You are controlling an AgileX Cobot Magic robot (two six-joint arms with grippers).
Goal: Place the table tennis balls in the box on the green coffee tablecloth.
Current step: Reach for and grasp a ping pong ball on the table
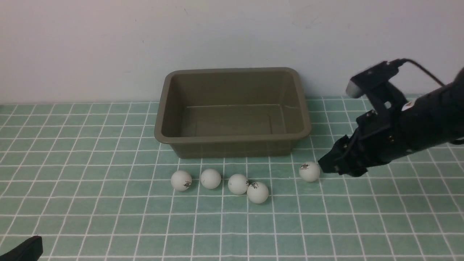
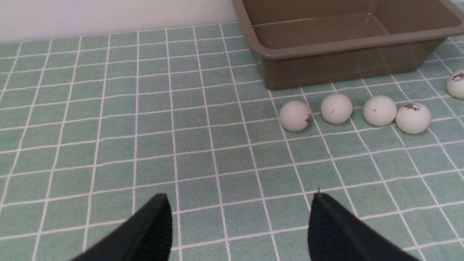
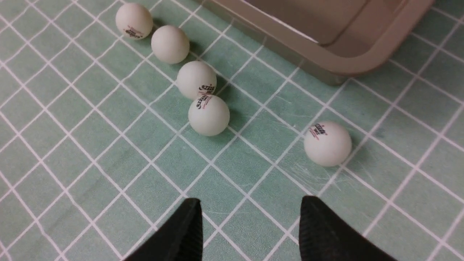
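While the left pincer [image 2: 239, 198] stands spread, the right pincer [image 3: 249, 203] gapes too. It hangs beside one table tennis ball [image 3: 327, 144].

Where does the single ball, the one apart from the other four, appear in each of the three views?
Front view: the single ball beside the right gripper tip, before the right corner of the box.
Left wrist view: cut by the picture edge, past the four-ball row.
Right wrist view: alone, nearest the fingers.
Shared landmark: the box.

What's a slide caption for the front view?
Right gripper beside the rightmost ball of five, empty box behind, on green tablecloth.
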